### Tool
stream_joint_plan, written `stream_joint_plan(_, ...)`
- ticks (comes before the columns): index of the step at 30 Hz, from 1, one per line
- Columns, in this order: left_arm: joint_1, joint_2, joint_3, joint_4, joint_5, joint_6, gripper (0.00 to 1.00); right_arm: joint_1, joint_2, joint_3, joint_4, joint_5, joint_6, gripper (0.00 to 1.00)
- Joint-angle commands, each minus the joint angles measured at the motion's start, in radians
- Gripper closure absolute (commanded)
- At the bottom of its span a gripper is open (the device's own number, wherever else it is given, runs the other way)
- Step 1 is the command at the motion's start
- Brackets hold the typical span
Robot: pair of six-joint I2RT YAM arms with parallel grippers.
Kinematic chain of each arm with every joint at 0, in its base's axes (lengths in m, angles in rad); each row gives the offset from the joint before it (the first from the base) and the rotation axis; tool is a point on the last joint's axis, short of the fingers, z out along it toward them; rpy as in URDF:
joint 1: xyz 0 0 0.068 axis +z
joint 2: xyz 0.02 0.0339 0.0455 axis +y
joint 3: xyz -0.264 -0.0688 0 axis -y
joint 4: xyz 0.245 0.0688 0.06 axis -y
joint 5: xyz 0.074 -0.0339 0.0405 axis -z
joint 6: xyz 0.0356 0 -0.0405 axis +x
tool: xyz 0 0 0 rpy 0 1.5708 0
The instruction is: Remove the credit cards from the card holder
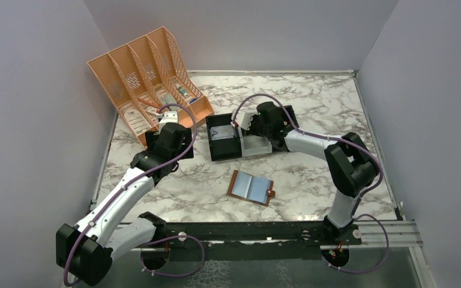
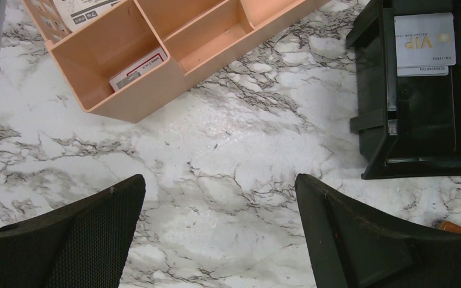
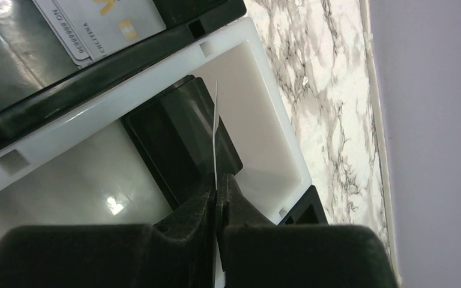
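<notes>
Card holder [image 1: 251,188] lies spread open on the marble counter [image 1: 312,96], its long axis running 10 to 4 o'clock, snap tab at 4.
Right hand [image 3: 219,187], arm reaching toward 10 o'clock, pinches one credit card [image 3: 216,120] edge-on over the white tray [image 3: 264,138]. Two more cards [image 2: 424,42] lie in the black tray [image 2: 423,114]. Left hand [image 2: 219,180] hangs wide open near the orange rack [image 2: 132,90]. The walls are grey.

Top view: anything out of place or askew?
Nothing stands out. The card holder lies open and flat on the table; the jaws of the right gripper pinch one card edge-on over the white tray.
</notes>
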Motion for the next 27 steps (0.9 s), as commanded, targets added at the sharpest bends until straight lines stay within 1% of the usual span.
stream_joint_plan(1,0.008,-0.007,-0.014,-0.008,-0.014,0.011,0.01,0.000,0.054,0.041,0.035,0.067,-0.039,0.99)
stream_joint_plan(6,0.007,-0.012,-0.014,-0.008,-0.014,0.013,0.01,0.000,0.086,0.034,0.089,0.070,-0.056,0.98)
stream_joint_plan(11,0.007,-0.008,-0.015,-0.008,-0.011,0.014,0.01,0.000,0.113,0.040,0.086,0.046,-0.092,0.96)
stream_joint_plan(14,0.008,-0.005,-0.015,-0.009,-0.012,0.014,0.01,0.000,0.113,0.045,0.062,0.020,-0.101,0.91)
stream_joint_plan(16,0.007,-0.005,-0.013,-0.008,-0.009,0.014,0.01,0.000,0.111,0.050,0.040,0.006,-0.104,0.84)
stream_joint_plan(21,0.009,0.001,-0.015,-0.008,-0.015,0.011,0.01,-0.001,0.110,0.057,0.025,-0.016,-0.108,0.76)
stream_joint_plan(27,0.009,0.005,-0.014,-0.008,-0.015,0.011,0.01,0.000,0.112,0.052,0.027,-0.028,-0.102,0.75)
